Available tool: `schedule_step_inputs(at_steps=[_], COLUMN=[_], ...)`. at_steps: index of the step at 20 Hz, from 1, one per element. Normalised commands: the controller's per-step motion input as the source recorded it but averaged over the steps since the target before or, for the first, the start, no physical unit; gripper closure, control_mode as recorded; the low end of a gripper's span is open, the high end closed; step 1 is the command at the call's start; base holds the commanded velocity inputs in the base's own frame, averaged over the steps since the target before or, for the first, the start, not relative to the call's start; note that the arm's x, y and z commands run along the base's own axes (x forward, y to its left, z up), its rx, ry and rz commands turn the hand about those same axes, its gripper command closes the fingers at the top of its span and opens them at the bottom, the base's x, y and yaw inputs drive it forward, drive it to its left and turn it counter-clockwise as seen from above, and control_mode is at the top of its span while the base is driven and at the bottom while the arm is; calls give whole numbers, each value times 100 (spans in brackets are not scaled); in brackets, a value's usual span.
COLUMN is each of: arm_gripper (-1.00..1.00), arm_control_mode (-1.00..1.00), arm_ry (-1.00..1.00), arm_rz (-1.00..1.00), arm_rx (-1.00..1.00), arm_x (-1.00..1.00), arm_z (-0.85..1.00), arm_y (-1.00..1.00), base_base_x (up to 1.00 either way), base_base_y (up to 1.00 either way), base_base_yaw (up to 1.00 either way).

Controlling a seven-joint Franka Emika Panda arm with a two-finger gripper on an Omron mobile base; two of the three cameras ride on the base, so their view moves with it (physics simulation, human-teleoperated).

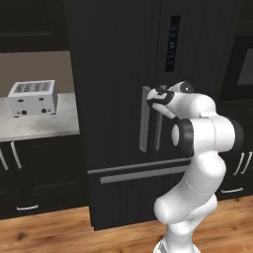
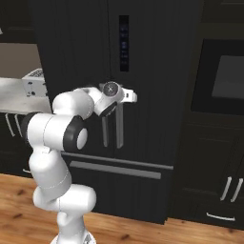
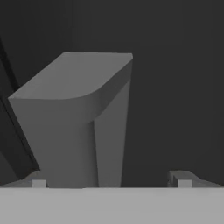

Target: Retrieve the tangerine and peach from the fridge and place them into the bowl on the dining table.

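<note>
Two spread fingers of empty hand (image 3: 111, 180) astride fridge (image 1: 118, 59) door handle (image 3: 74, 122).

1. The fridge (image 1: 123, 99) is cut off at the top edge in both base views, and its doors are closed — the interior is hidden.
2. The arm covers the upper part of the right door handle (image 1: 159, 133).
3. In the hand view the handle's lower end runs behind the bottom band; the left fingertip (image 3: 38, 183) is perhaps touching it — too close to tell.
4. The toaster (image 2: 34, 82) is partly hidden only in the right base view.
</note>
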Motion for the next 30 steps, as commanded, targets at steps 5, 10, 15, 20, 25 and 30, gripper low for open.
schedule_step_inputs(at_steps=[5,10,15,20,25,30], arm_gripper=[-100,100,100,100,100,100], arm_control_mode=[-100,-100,-100,-100,-100,-100], arm_ry=[0,0,1,0,0,1], arm_rz=[0,0,0,5,2,0], arm_rx=[0,0,0,1,5,7], arm_x=[58,37,-9,-91,-99,-90], arm_z=[-26,-7,0,0,0,0], arm_y=[-3,0,-3,-46,-80,-96], base_base_x=[0,0,0,0,0,0], base_base_y=[0,0,0,0,0,0], base_base_yaw=[0,0,0,0,0,0])
